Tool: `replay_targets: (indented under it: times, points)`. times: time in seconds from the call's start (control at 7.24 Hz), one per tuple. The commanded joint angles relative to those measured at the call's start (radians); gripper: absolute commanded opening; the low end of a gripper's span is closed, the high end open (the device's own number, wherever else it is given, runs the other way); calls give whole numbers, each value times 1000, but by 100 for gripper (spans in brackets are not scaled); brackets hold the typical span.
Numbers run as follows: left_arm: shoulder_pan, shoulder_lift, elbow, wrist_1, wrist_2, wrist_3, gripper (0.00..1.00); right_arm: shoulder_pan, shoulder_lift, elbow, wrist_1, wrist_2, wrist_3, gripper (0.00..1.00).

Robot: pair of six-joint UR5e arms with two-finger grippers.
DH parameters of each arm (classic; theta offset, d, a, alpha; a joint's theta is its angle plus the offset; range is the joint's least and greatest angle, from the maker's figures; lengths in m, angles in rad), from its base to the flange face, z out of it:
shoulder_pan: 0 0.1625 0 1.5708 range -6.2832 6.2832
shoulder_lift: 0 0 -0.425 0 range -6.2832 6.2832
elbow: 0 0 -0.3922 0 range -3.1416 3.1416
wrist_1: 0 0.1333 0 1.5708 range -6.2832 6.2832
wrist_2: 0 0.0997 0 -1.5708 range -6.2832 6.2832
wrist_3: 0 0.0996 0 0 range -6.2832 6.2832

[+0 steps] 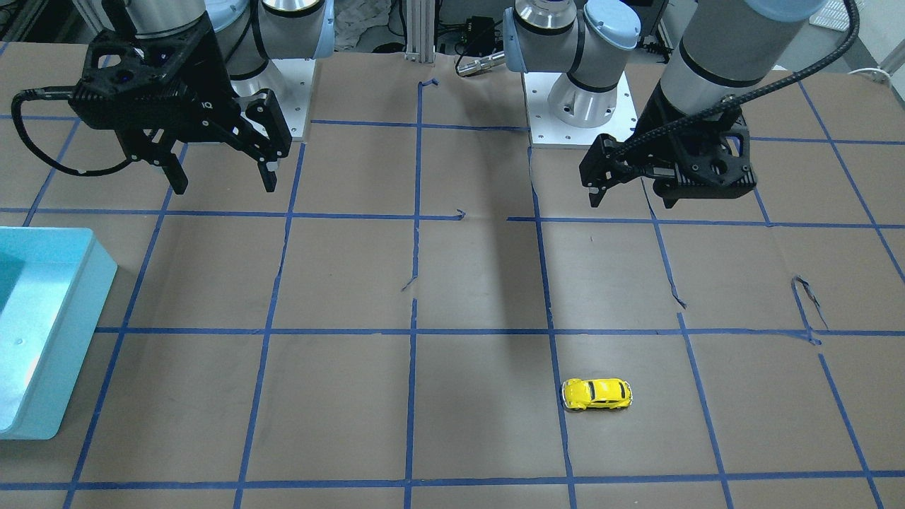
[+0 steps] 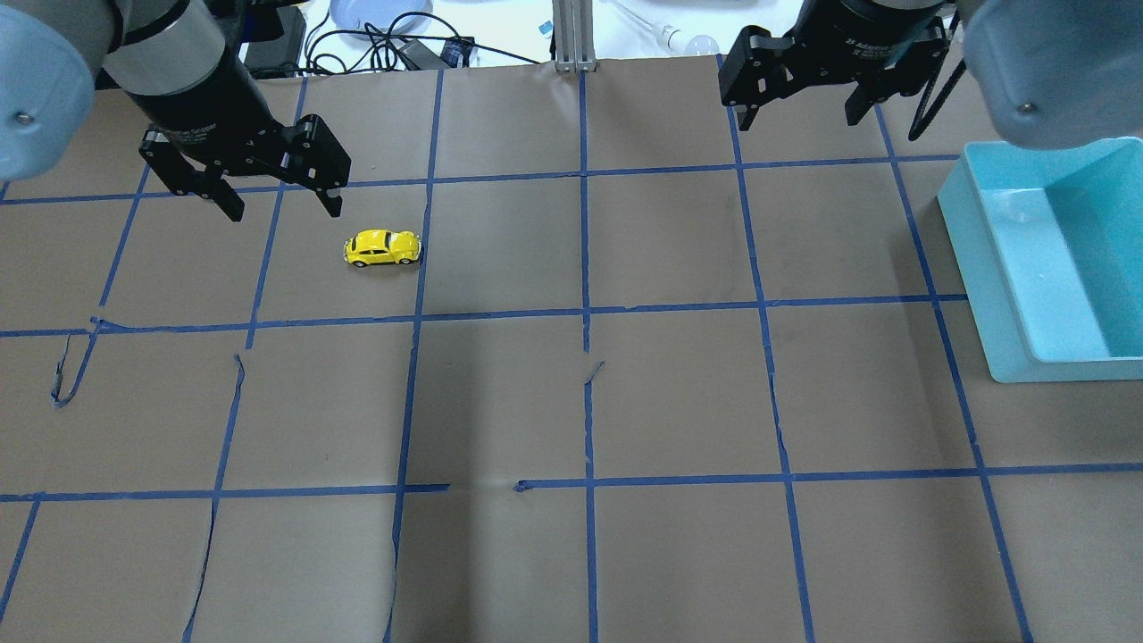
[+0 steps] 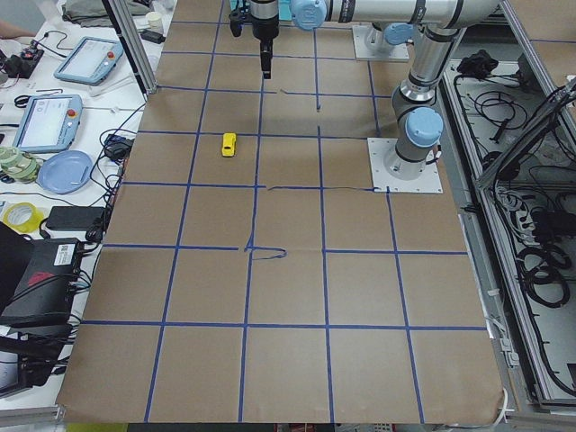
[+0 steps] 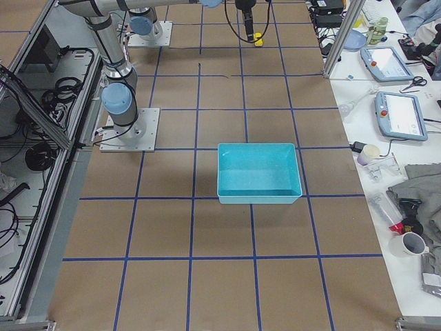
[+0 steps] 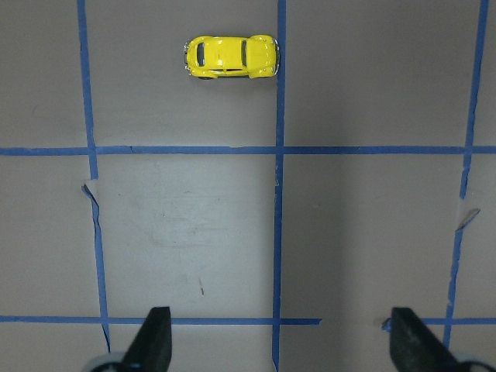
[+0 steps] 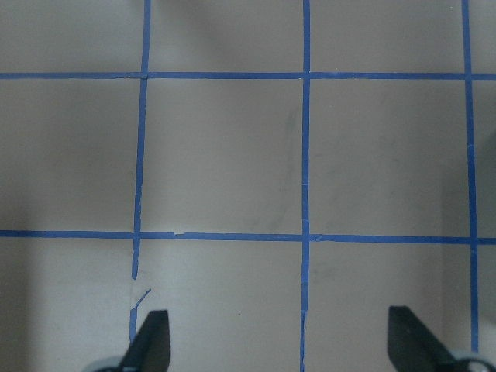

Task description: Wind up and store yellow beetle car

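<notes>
- Toy car (image 2: 382, 248), small, bright yellow and beetle-shaped, stands on its wheels on the brown paper-covered table (image 2: 670, 402), far left, just beside a blue tape line (image 2: 420, 268).
- Left gripper (image 2: 284, 210) hangs near the car, jaws wide apart, holding nothing.
- Right gripper (image 2: 799, 116) hangs equally wide, empty.
- Teal plastic bin (image 2: 978, 268) sits at the right edge.

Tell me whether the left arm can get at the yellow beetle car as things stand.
Probably yes. The left gripper hangs open, raised and close to the yellow beetle car, and nothing visible stands between them.
</notes>
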Motion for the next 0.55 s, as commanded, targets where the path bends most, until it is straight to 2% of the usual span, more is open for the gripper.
replay_targets:
  times: [0.0, 0.14, 0.41]
  points:
    - [18, -9, 4, 33, -8, -22, 100, 0, 4, 3, -2, 3, -8, 100]
    - [20, -15, 1, 106, -3, -59, 100, 0, 0, 0, -2, -2, -2, 100]
    - [21, -29, 0, 128, 0, -409, 100, 0, 0, 0, -5, -6, -8, 100]
